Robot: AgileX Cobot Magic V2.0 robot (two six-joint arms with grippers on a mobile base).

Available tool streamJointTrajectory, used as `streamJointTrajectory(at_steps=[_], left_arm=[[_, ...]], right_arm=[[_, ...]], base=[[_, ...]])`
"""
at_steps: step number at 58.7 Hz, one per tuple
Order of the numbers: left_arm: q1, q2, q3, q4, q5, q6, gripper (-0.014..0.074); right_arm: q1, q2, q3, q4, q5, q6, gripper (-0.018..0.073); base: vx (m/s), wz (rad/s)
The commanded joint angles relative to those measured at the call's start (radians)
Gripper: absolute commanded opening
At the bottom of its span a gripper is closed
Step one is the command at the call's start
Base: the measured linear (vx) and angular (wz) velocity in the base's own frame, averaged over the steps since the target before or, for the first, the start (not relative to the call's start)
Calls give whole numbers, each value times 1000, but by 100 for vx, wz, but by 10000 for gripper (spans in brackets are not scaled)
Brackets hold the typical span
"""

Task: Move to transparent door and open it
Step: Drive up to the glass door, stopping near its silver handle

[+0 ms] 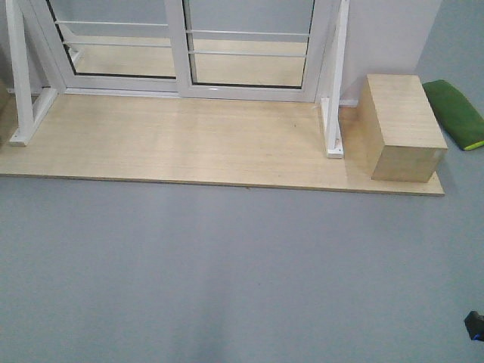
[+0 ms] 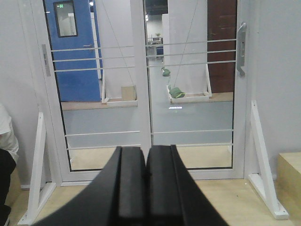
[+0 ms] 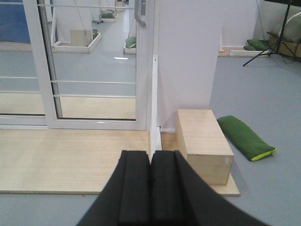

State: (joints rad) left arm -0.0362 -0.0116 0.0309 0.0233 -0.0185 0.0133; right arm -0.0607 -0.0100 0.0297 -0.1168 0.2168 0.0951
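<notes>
Up close, the black left gripper (image 2: 146, 188) and black right gripper (image 3: 150, 188) are clenched, empty. Beyond open grey floor (image 1: 227, 265) and a pale wooden platform (image 1: 174, 144) stands the clear-glass white-framed door (image 2: 190, 94), curved grey handle (image 2: 241, 49) on its right stile, top cut off.

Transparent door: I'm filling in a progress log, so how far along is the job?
Done: the robot faces the transparent door, with grey floor between. In hand: nothing; the left gripper and right gripper are shut and empty. Left: closing in, taking the handle, and sliding the door, which sits closed against its frame.
</notes>
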Motion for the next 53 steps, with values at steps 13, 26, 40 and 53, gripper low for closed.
streamJointTrajectory(at_steps=[13, 26, 40, 53], left_arm=[[-6, -4, 15, -3, -83, -4, -6], [-6, -4, 15, -3, -83, -4, -6], [-6, -4, 15, -3, -83, -4, -6], [-6, -4, 15, -3, -83, -4, -6]], right_arm=[[0, -15, 4, -4, -80, -1, -6], [0, -15, 4, -4, -80, -1, -6], [0, -15, 4, -4, -80, -1, -6], [0, -15, 4, -4, -80, -1, -6]], base=[[47, 3], [48, 4], [48, 2], [47, -3]])
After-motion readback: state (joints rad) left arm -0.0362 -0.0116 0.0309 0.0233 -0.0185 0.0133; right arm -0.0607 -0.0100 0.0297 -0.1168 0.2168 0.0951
